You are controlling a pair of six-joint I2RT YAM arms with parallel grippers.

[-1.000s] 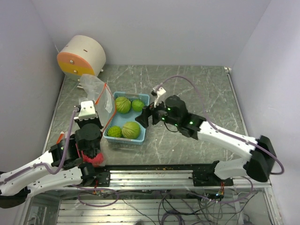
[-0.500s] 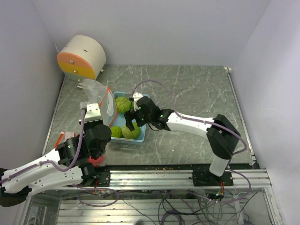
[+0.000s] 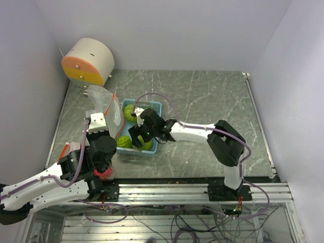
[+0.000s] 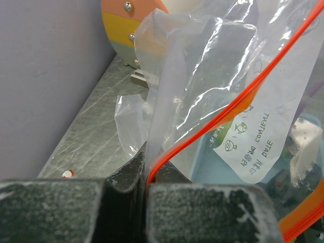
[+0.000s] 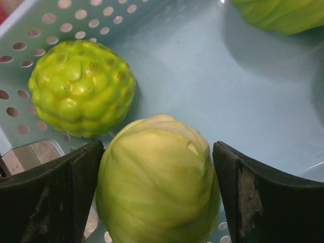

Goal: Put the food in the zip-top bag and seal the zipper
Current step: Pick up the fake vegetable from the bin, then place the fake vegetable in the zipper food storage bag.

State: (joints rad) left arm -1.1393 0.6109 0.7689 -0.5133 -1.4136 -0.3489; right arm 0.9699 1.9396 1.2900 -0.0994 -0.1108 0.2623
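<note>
The clear zip-top bag (image 3: 104, 98) with its red zipper (image 4: 223, 114) stands beside the tray, its mouth facing the tray. My left gripper (image 3: 107, 121) is shut on the bag's edge at the zipper (image 4: 147, 179). My right gripper (image 3: 137, 137) is down in the light blue tray (image 3: 155, 107), open, one finger on each side of a ribbed green cabbage head (image 5: 157, 187). A bumpy green ball (image 5: 81, 93) lies just beyond the cabbage, and another green piece (image 5: 283, 15) lies at the tray's far side. From above, one green head (image 3: 129, 111) shows behind the gripper.
A cream and orange drum (image 3: 88, 62) stands at the back left, close to the bag. A red rounded thing (image 3: 104, 173) shows partly under my left arm near the front rail. Walls close in on the left and right.
My right arm swung left and dropped into the tray, its jaws stayed open and now flank the cabbage head. The left gripper kept its hold on the bag and shifted slightly.
</note>
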